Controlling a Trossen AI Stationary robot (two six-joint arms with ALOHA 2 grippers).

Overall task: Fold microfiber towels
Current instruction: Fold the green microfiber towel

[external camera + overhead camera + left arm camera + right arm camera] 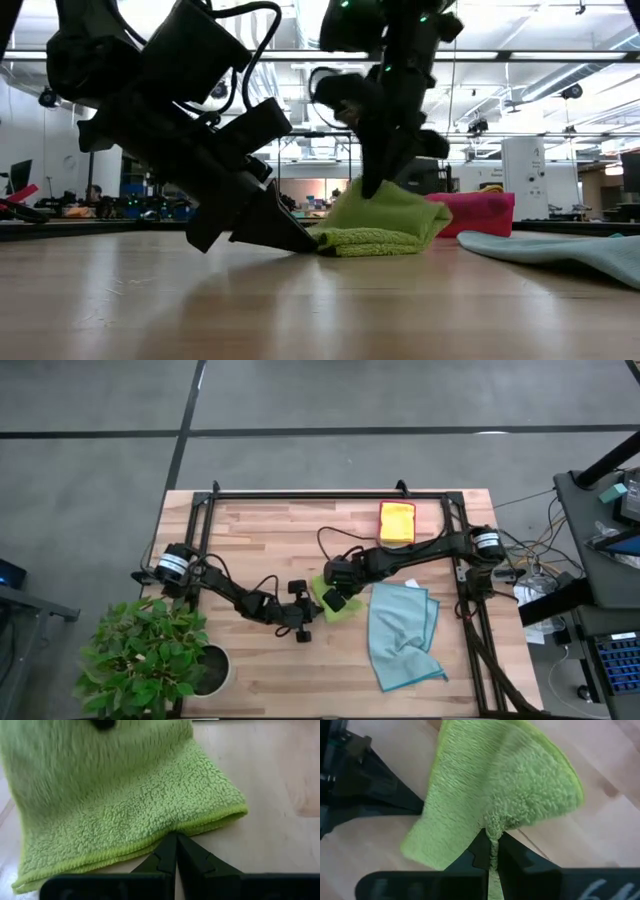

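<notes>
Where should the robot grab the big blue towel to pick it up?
Probably a corner of the light blue towel, coming straight down from above. It lies flat and crumpled on the table, so its thin edges and raised folds give something to pinch.

You lose the lime green towel (115, 805) past the frame edges in the left wrist view. In the high view the right gripper (338, 592) covers its middle. Behind it, low view, the pink-red tray (478, 213) is half hidden.
</notes>
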